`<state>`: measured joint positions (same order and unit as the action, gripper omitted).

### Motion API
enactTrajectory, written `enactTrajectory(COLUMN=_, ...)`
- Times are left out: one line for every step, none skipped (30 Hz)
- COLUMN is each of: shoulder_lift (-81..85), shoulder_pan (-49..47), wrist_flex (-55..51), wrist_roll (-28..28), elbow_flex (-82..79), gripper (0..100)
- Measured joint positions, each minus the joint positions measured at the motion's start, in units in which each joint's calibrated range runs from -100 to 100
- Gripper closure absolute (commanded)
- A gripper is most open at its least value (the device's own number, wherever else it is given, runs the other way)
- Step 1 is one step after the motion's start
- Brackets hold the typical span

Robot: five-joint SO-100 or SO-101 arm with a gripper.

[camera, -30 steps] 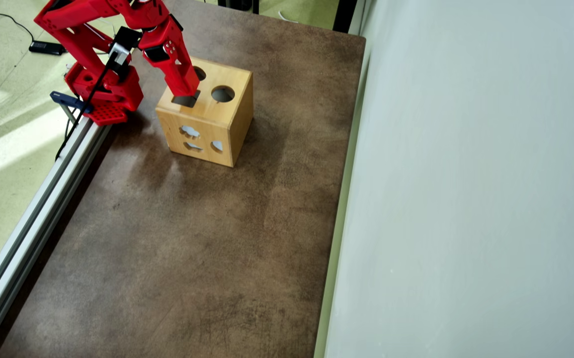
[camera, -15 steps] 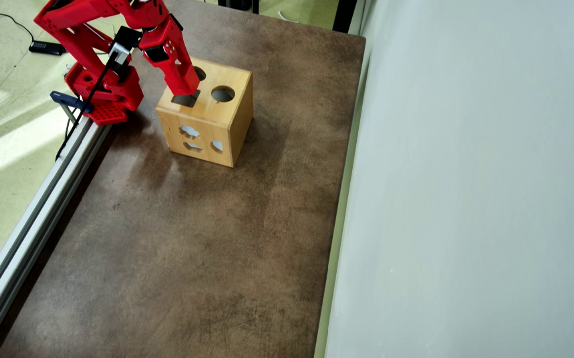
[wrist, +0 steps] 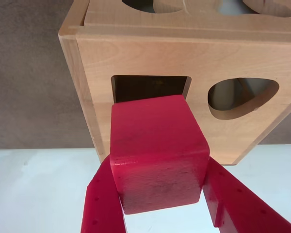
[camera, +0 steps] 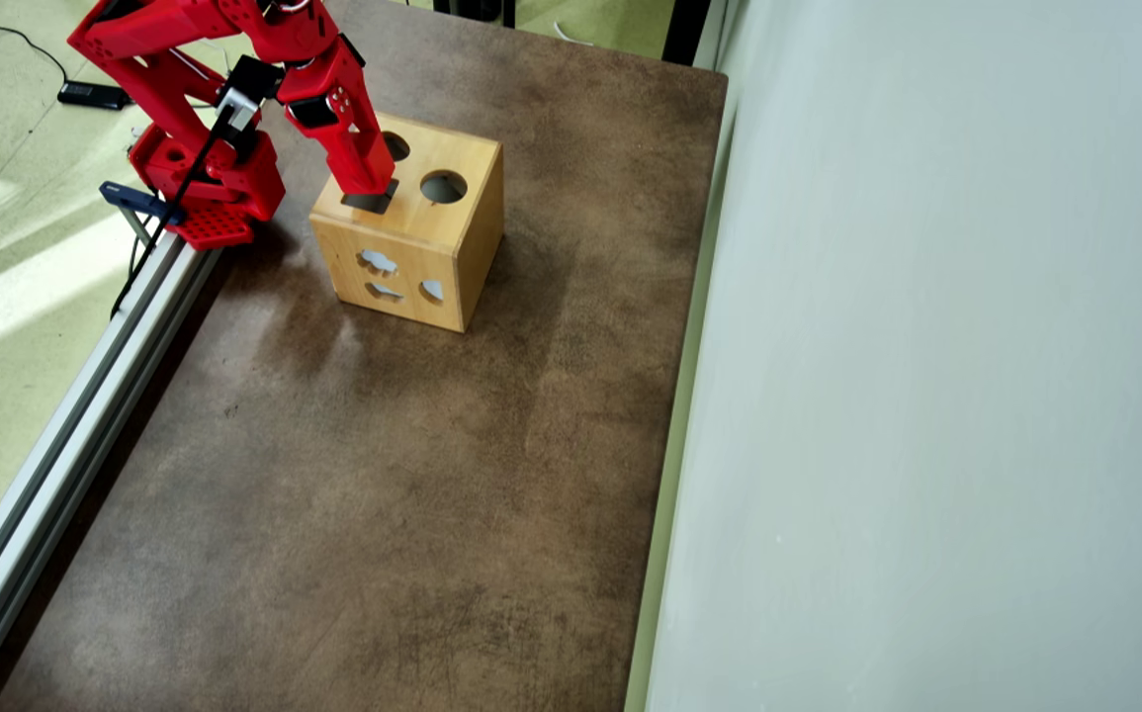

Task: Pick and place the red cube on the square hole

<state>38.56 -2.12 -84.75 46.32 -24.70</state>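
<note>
Brown mottled worktop [camera: 383, 475], light wooden shape-sorter box [camera: 437, 232], red hand [wrist: 160, 194] clamped on small red cube [wrist: 157, 150], apparently just above dark square hole [wrist: 150, 88]

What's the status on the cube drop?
Gripper shut on the red cube. Cube at the mouth of the square hole on the wooden box, not yet released. Nothing blocking the hole.
</note>
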Motion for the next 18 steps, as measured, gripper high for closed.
enactTrajectory(shoulder_lift=-0.68, shoulder_pan=0.0, wrist_flex=0.0, wrist_roll=0.0, elbow_flex=0.0, gripper=98)
enactTrajectory(shoulder_lift=-1.19, shoulder_pan=0.0, wrist_flex=0.0, wrist_roll=0.0, elbow_flex=0.0, gripper=98)
enactTrajectory(shoulder_lift=-1.36, shoulder_pan=0.0, wrist_flex=0.0, wrist_roll=0.0, elbow_flex=0.0, gripper=98)
enactTrajectory(shoulder_lift=-1.44, shoulder_pan=0.0, wrist_flex=0.0, wrist_roll=0.0, elbow_flex=0.0, gripper=98)
enactTrajectory(shoulder_lift=-1.44, shoulder_pan=0.0, wrist_flex=0.0, wrist_roll=0.0, elbow_flex=0.0, gripper=98)
enactTrajectory(shoulder_lift=-1.44, shoulder_pan=0.0, wrist_flex=0.0, wrist_roll=0.0, elbow_flex=0.0, gripper=98)
enactTrajectory(shoulder_lift=-1.44, shoulder_pan=0.0, wrist_flex=0.0, wrist_roll=0.0, elbow_flex=0.0, gripper=98)
enactTrajectory(shoulder_lift=-1.44, shoulder_pan=0.0, wrist_flex=0.0, wrist_roll=0.0, elbow_flex=0.0, gripper=98)
enactTrajectory(shoulder_lift=-1.44, shoulder_pan=0.0, wrist_flex=0.08, wrist_roll=0.0, elbow_flex=0.0, gripper=98)
enactTrajectory(shoulder_lift=-1.53, shoulder_pan=0.0, wrist_flex=0.08, wrist_roll=0.0, elbow_flex=0.0, gripper=98)
enactTrajectory(shoulder_lift=-1.53, shoulder_pan=0.0, wrist_flex=0.08, wrist_roll=0.0, elbow_flex=0.0, gripper=98)
enactTrajectory(shoulder_lift=-1.53, shoulder_pan=0.0, wrist_flex=0.08, wrist_roll=0.0, elbow_flex=0.0, gripper=98)
enactTrajectory(shoulder_lift=-1.53, shoulder_pan=0.0, wrist_flex=0.08, wrist_roll=0.0, elbow_flex=0.0, gripper=98)
enactTrajectory(shoulder_lift=-1.61, shoulder_pan=0.0, wrist_flex=0.08, wrist_roll=0.0, elbow_flex=0.0, gripper=98)
enactTrajectory(shoulder_lift=-1.69, shoulder_pan=0.0, wrist_flex=0.08, wrist_roll=0.0, elbow_flex=0.0, gripper=98)
enactTrajectory(shoulder_lift=-2.12, shoulder_pan=0.0, wrist_flex=0.08, wrist_roll=0.0, elbow_flex=0.0, gripper=98)
enactTrajectory(shoulder_lift=-2.63, shoulder_pan=0.0, wrist_flex=0.08, wrist_roll=0.0, elbow_flex=0.0, gripper=98)
enactTrajectory(shoulder_lift=-3.14, shoulder_pan=0.0, wrist_flex=0.08, wrist_roll=0.0, elbow_flex=0.0, gripper=98)
